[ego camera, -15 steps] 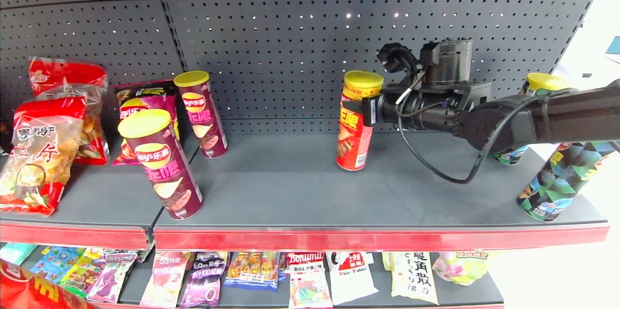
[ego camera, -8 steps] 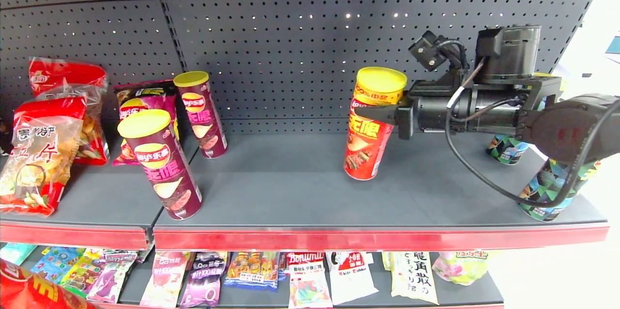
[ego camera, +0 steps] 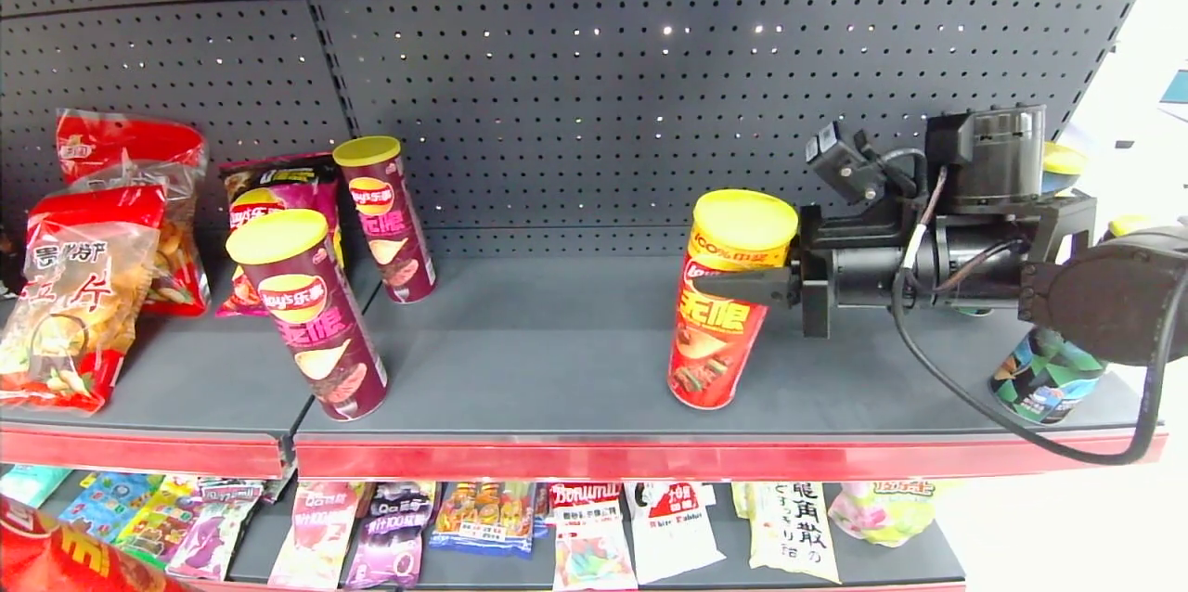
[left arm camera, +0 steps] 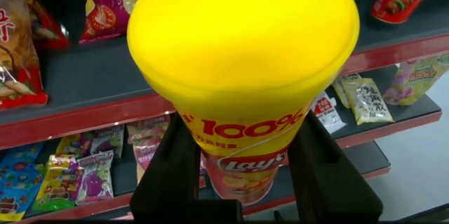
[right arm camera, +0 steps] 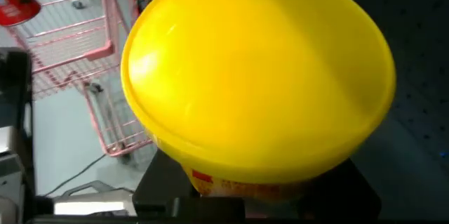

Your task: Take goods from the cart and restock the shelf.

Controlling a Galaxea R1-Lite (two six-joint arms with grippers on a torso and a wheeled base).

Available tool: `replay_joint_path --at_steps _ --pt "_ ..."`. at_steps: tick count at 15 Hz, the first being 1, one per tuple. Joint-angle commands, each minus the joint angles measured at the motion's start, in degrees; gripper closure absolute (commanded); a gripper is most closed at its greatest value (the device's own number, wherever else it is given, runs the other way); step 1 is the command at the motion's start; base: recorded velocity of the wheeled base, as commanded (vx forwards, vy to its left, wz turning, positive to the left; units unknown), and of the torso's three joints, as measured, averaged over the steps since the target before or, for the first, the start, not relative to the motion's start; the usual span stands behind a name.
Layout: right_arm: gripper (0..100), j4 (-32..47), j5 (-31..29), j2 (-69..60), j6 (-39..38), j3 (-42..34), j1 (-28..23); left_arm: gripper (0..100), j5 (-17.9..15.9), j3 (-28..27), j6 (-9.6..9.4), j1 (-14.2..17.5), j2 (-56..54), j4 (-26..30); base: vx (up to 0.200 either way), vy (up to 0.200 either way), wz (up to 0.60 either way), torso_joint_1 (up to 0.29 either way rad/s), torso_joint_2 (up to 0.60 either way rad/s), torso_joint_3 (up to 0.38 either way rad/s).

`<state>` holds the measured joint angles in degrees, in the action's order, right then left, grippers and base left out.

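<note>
A red chip can with a yellow lid (ego camera: 722, 314) is tilted near the front of the grey upper shelf (ego camera: 557, 360), its base at the board or just above it. My right gripper (ego camera: 740, 282) comes in from the right and is shut on the can just below the lid. In the right wrist view the yellow lid (right arm camera: 259, 83) sits above the gripper (right arm camera: 259, 197). My left gripper (left arm camera: 245, 182) is shut on a second red chip can with a yellow lid (left arm camera: 242, 62), held in front of the shelves.
Two purple chip cans (ego camera: 306, 314) (ego camera: 385, 216) and snack bags (ego camera: 83, 295) stand at the shelf's left. Patterned cans (ego camera: 1044, 374) stand at the right end behind my right arm. Bagged snacks (ego camera: 594, 532) fill the lower shelf. A pink cart (right arm camera: 77, 34) stands beside the robot.
My right gripper has drawn the red can from the back of the shelf toward the front edge and to the right, tilting it more.
</note>
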<state>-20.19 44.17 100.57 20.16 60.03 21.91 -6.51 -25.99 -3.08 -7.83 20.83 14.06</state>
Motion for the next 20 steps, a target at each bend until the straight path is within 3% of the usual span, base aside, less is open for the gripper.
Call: replay_joint_path --at_steps 1,11,20 --pt "100 -0.03 1.80 -0.11 -0.04 -1.14 0.24 100 0.01 -0.03 0.01 0.00 0.17 0.01 0.000 0.000 0.00 0.000 0.00 0.000" --pt "100 0.06 9.45 2.96 -0.04 0.09 -2.31 100 0.01 0.06 0.01 0.00 0.26 0.01 0.000 0.000 0.00 0.000 0.00 0.000" --pt "100 -0.03 9.45 4.72 2.60 0.53 -1.96 100 0.01 0.15 0.01 0.00 0.17 0.01 0.000 0.000 0.00 0.000 0.00 0.000"
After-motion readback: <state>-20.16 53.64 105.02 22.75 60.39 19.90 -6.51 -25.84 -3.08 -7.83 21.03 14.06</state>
